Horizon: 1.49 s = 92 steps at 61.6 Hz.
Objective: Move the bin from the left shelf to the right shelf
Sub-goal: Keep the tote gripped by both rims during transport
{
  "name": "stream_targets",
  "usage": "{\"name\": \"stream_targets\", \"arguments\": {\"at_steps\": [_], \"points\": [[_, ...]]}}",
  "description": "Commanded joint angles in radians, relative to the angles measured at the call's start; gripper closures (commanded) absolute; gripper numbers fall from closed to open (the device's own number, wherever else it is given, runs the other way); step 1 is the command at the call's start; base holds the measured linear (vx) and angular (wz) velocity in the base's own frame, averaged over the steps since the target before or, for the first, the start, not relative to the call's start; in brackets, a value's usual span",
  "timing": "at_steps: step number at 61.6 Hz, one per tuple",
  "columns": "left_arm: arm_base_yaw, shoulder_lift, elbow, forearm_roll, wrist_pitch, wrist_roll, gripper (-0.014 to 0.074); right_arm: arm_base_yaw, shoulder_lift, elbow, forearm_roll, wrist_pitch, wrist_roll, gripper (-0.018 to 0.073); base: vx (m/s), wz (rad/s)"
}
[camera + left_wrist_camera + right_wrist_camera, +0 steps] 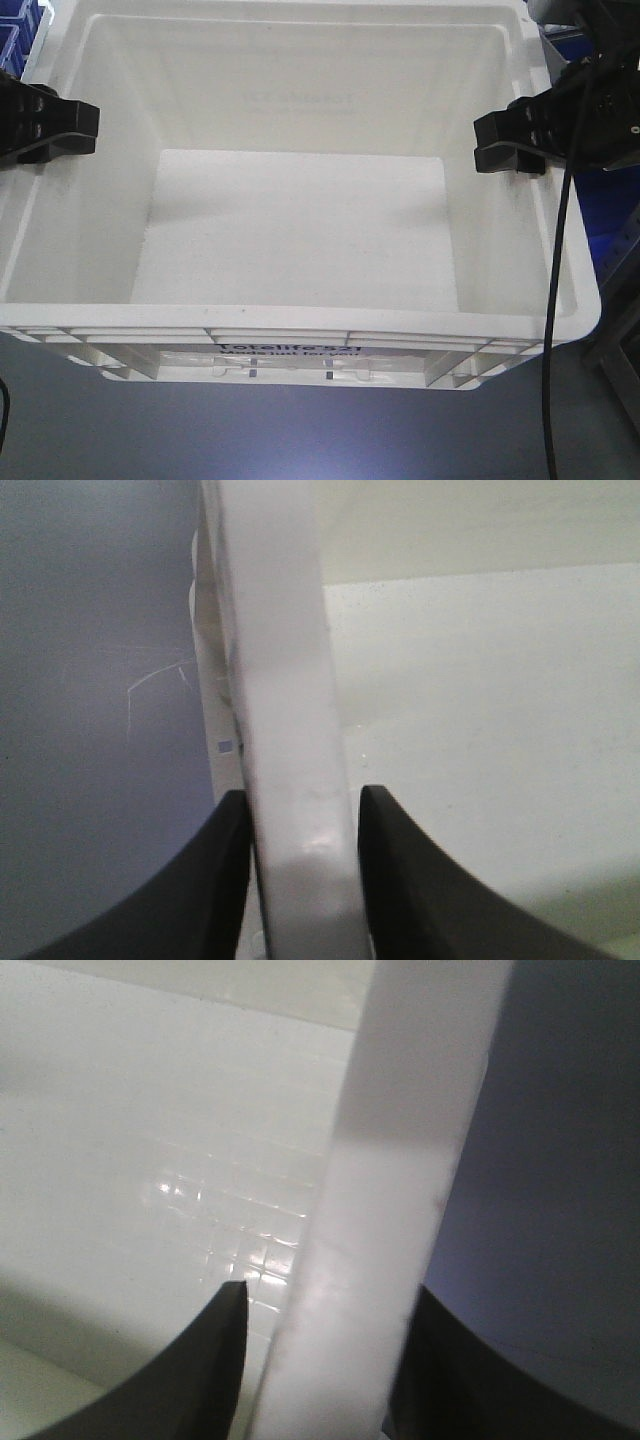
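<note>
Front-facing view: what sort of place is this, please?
Probably a storage or warehouse area: a large white bin held at its rim by the left hand and right hand, with blue bins beside it.

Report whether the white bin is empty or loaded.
Empty. The bin shows a bare white floor from wall to wall in the front view; nothing lies inside.

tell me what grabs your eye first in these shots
A big, empty white bin fills the front view, black lettering on its near side. The left tool and the right tool grip its opposite side rims, each with one finger inside the wall and one outside. Blue bins peek in at the top left corner.
</note>
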Motion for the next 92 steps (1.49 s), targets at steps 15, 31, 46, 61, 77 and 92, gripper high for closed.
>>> {"name": "stream_targets", "arguments": {"at_steps": [15, 31, 46, 61, 77, 92], "points": [[-0.006, -0.044, -0.034, -0.023, -0.105, 0.048, 0.0604, -0.007, -0.034, -0.036, -0.027, -0.081, -0.02, 0.0564, 0.35, 0.0], [-0.006, -0.044, -0.034, -0.023, -0.105, 0.048, 0.0604, -0.007, -0.034, -0.036, -0.027, -0.081, -0.02, 0.0564, 0.36, 0.0], [-0.006, -0.044, -0.034, -0.023, -0.105, 0.048, 0.0604, -0.007, -0.034, -0.036, -0.028, -0.08, -0.02, 0.0564, 0.38, -0.02], [-0.006, -0.044, -0.034, -0.023, -0.105, 0.048, 0.0604, -0.007, -0.034, -0.036, -0.028, -0.08, -0.02, 0.0564, 0.39, -0.08], [-0.006, -0.044, -0.034, -0.023, -0.105, 0.048, 0.0604, -0.007, -0.034, -0.036, -0.03, -0.078, -0.02, 0.0564, 0.41, -0.11], [-0.006, -0.044, -0.034, -0.023, -0.105, 0.048, 0.0604, -0.007, -0.034, -0.036, -0.028, -0.078, -0.02, 0.0564, 0.43, -0.01]]}}
